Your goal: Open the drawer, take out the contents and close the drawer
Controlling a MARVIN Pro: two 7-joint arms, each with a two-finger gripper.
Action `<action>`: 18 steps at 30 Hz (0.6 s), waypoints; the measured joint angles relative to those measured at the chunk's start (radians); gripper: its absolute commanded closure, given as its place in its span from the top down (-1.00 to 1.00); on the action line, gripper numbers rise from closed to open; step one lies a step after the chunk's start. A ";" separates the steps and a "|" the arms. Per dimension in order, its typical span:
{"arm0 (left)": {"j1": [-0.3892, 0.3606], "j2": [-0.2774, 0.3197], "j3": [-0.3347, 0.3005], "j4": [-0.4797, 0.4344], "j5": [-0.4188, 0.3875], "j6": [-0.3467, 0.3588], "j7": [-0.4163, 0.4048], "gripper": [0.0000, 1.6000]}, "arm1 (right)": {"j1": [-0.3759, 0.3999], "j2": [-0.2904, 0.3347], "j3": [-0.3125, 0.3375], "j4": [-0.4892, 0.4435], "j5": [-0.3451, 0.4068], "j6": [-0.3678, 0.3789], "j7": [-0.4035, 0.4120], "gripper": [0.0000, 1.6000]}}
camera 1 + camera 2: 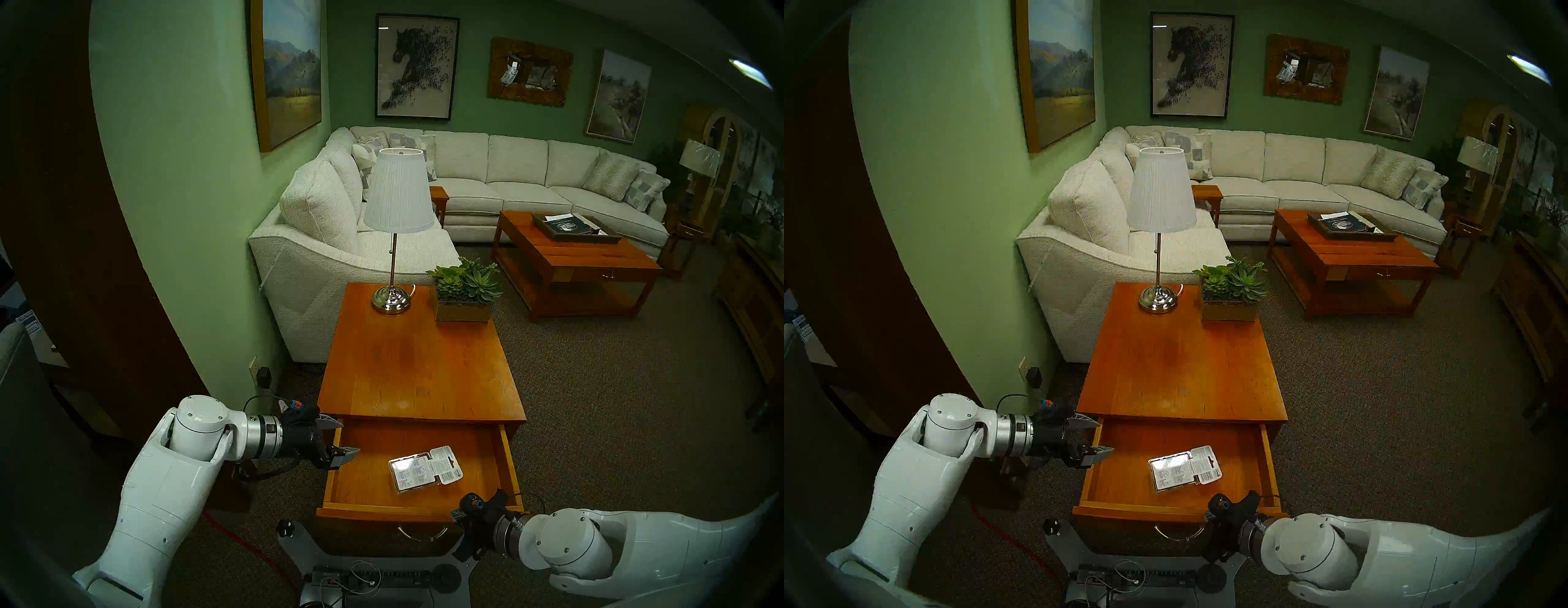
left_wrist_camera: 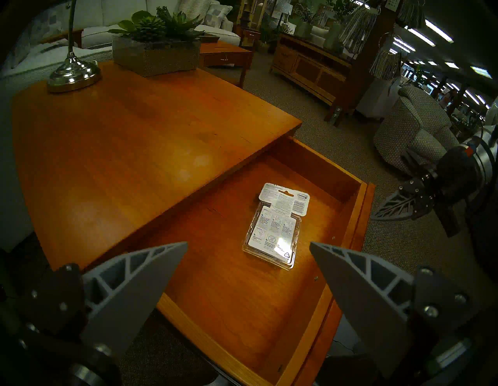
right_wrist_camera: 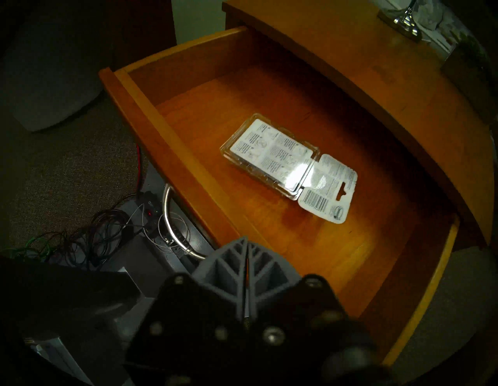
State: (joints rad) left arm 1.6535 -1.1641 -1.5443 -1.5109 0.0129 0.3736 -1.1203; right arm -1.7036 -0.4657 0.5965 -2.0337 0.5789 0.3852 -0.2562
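Observation:
The orange-brown drawer stands pulled out from the side table towards me. Flat on its floor, right of centre, lies the contents: a clear blister pack with a white printed card, its hang-tab end towards the drawer's right wall. My left gripper is open and level at the drawer's left wall, holding nothing. My right gripper is shut at the drawer front's right end. It sits beside the silver handle, and I see nothing between its fingers.
At the far end of the side table top stand a lamp and a succulent planter. My base with loose cables sits under the drawer front. A white sofa and a green wall close the left side.

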 measured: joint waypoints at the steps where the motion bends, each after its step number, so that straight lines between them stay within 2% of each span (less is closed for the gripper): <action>1: 0.000 0.000 0.000 0.000 0.000 0.000 0.000 1.00 | -0.003 0.009 0.005 -0.009 0.002 -0.001 -0.005 -1.00; 8: 0.000 0.000 -0.001 -0.002 0.000 0.004 -0.001 1.00 | -0.023 0.084 0.038 -0.095 0.040 0.009 -0.058 -1.00; 9: 0.000 0.000 -0.001 -0.002 0.000 0.005 -0.001 1.00 | -0.023 0.088 0.041 -0.100 0.044 0.015 -0.061 -0.44; 10: 0.000 0.000 -0.001 -0.002 0.000 0.006 -0.001 1.00 | -0.022 0.091 0.044 -0.103 0.049 0.022 -0.065 -0.11; 11: 0.000 0.000 -0.001 -0.003 0.000 0.008 -0.002 1.00 | -0.020 0.095 0.049 -0.106 0.054 0.033 -0.068 1.00; 18: 0.000 0.000 -0.001 -0.004 0.001 0.012 -0.002 1.00 | 0.005 0.092 0.071 -0.102 0.073 0.072 -0.067 1.00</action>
State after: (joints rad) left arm 1.6535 -1.1642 -1.5455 -1.5147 0.0136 0.3857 -1.1224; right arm -1.6990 -0.3735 0.6679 -2.1355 0.6521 0.4572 -0.3234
